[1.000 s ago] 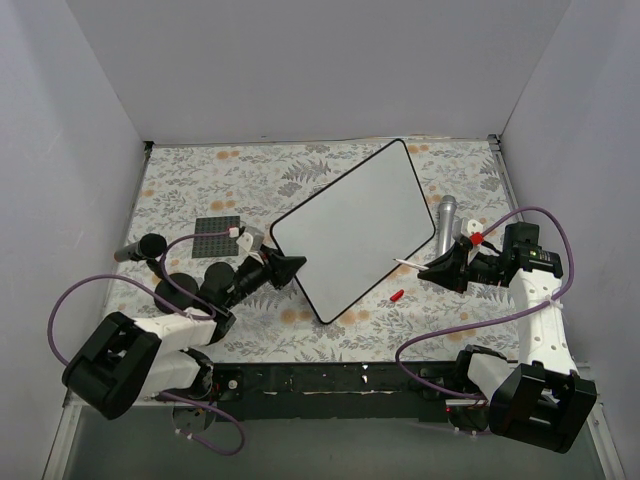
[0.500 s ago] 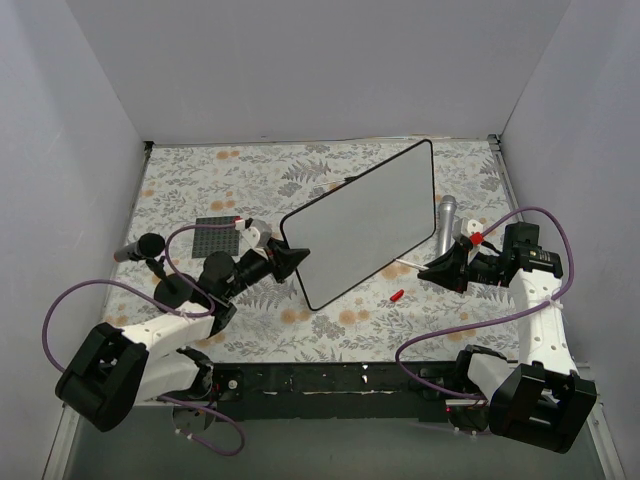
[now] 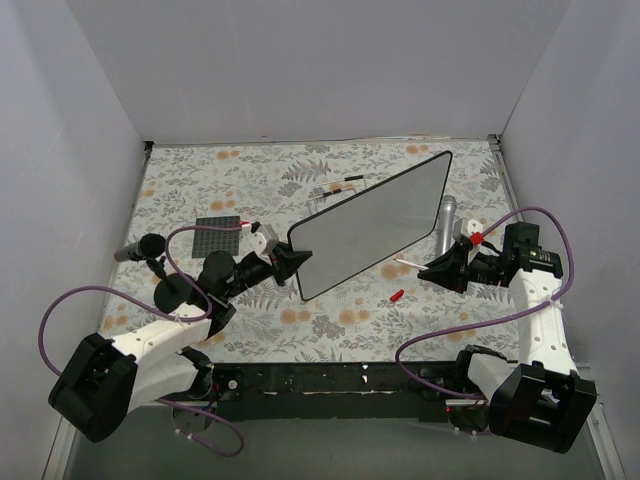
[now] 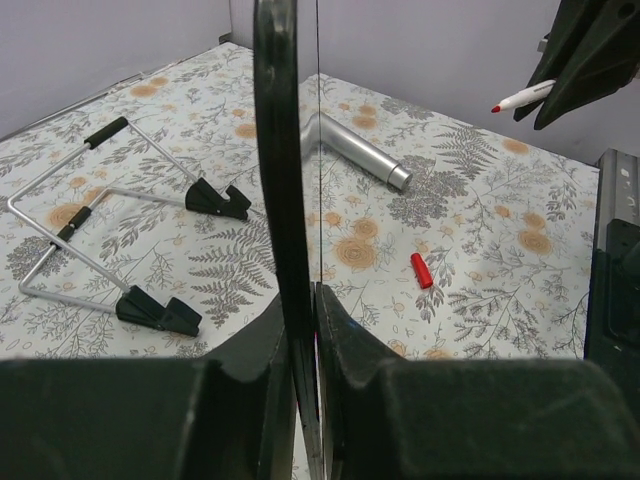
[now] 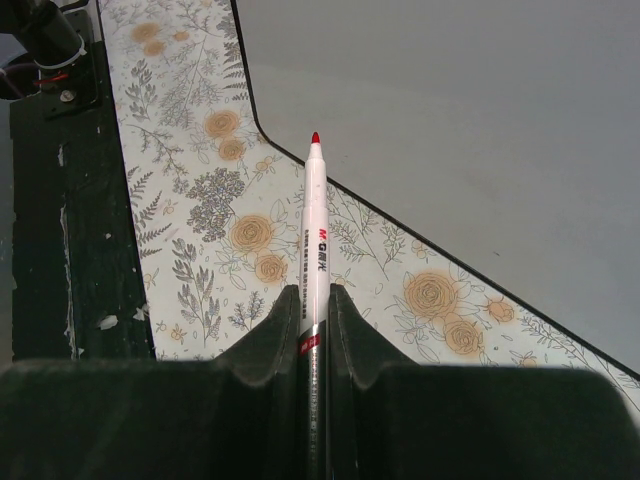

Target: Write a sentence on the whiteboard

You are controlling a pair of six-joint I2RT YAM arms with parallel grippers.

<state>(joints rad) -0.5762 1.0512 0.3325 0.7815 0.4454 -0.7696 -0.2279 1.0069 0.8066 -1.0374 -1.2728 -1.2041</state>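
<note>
Large glossy white rectangular whiteboard [image 3: 375, 222] with thin black rim, tipped up on edge at centre of floral-patterned worktop [image 3: 200, 190]. Left short edge at 8 o'clock pinched tight by left tool [image 3: 290, 262]. Right tool [image 3: 428, 270] at 4 o'clock, apart from board, clamped on white red-tipped marker [image 5: 316, 215]. Face plain grey from above; edge-on in left wrist view, cropped in right wrist view.

The whiteboard [image 3: 375, 225] is tipped up steeply in my left claw [image 3: 296, 262], so it walls off the middle of the mat diagonally. On the near side there's open mat in front of my right claw [image 3: 430, 268], with just a red cap [image 3: 397, 296] lying there. The marker [image 3: 405, 262] I'm holding sits apart from the board. A silver tube [image 3: 445, 222] crowds the board's right end, and a wire stand [image 4: 215, 200] lies flat behind it.
</note>
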